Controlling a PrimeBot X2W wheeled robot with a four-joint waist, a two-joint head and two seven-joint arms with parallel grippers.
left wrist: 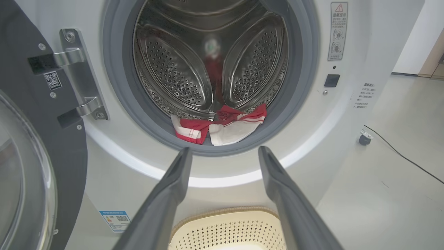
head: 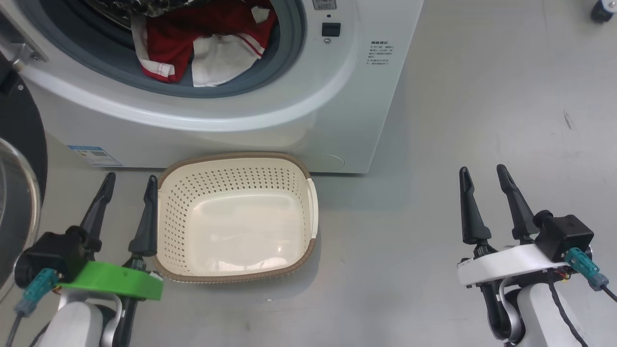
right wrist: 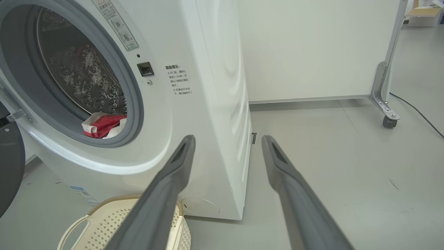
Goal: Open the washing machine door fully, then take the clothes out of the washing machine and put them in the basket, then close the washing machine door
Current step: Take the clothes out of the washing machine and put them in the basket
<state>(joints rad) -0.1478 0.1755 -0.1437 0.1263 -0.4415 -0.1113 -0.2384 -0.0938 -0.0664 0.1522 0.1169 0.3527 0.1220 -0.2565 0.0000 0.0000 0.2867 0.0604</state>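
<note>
Direction decides the coming reach: the clothes (head: 202, 48), a red-and-white heap, lie on the front lip of the drum (left wrist: 177, 69) of the washing machine (head: 299, 106). They are partly draped over the 6 o'clock edge of the grey rubber ring (head: 290, 53). In the left wrist view the heap sits at 12 o'clock from the left tool (head: 132, 178), almost on the line running between its two fingers and higher than their tips. In the right wrist view the same heap lies off at about 10 o'clock from the right tool (head: 482, 168), which points past the machine's front corner toward the floor (head: 434, 144). I judge the left arm the nearer and the better aimed. The heap's long axis runs across the ring from 9 to 3 o'clock, so fingers coming straight in would straddle its long way. Both tools are released, fingers spread with nothing between them. The washing machine door (head: 21, 130) stands swung out at 9 o'clock of the ring, beside the left arm, and looks clear of a straight path in. The basket (head: 231, 156) stands on the floor directly below the ring, at 3 o'clock of the left tool in the head view, just beside its inner finger; whether they touch I cannot tell. No garment lies in it yet.
</note>
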